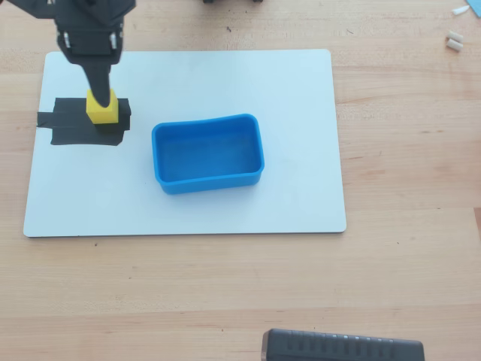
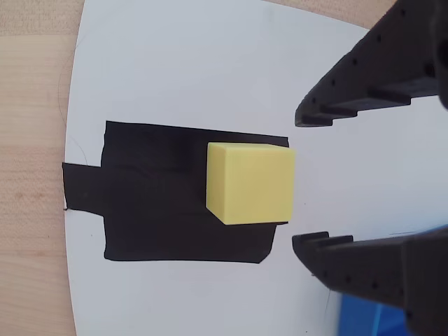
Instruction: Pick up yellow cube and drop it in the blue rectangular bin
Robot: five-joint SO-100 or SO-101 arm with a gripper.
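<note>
The yellow cube (image 1: 101, 107) sits on a black tape patch (image 1: 68, 124) at the left of a white board. In the wrist view the cube (image 2: 250, 182) lies just ahead of the fingertips, in line with the gap between them. My gripper (image 1: 101, 89) hangs over the cube's far side in the overhead view. In the wrist view the gripper (image 2: 296, 180) is open and empty, with one jaw above and one below the cube's right edge. The blue rectangular bin (image 1: 210, 183) stands empty to the right of the cube; a corner of the bin (image 2: 364, 318) shows in the wrist view.
The white board (image 1: 301, 150) lies on a wooden table. A black ribbed device (image 1: 342, 347) sits at the table's near edge. Small white pieces (image 1: 453, 41) lie at the top right. The arm reaches in at the top left.
</note>
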